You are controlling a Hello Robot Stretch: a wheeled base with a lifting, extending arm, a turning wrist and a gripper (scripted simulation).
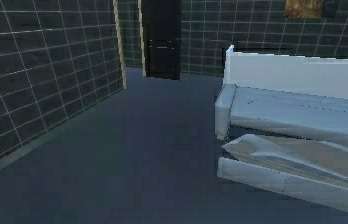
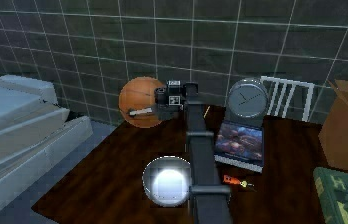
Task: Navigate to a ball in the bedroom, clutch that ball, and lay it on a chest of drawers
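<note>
An orange ball (image 2: pixel 134 92) with dark seams hangs at the far end of my gripper (image 2: pixel 154 106), against the tiled wall and just above the back left part of a dark wooden top (image 2: pixel 112 170). The gripper holds the ball. The arm (image 2: pixel 204 160) rises from the bottom edge across this wooden top, which could be the chest of drawers.
On the wooden top are a shiny silver round thing (image 2: pixel 167 180), a clock (image 2: pixel 248 100), a book (image 2: pixel 242 142), a small red pen-like item (image 2: pixel 234 181), a brown box (image 2: pixel 344 125) and a green thing (image 2: pixel 340 195). A white bed (image 1: pixel 292 110) lies beside open floor (image 1: pixel 132 140); a dark doorway (image 1: pixel 162 40) is ahead.
</note>
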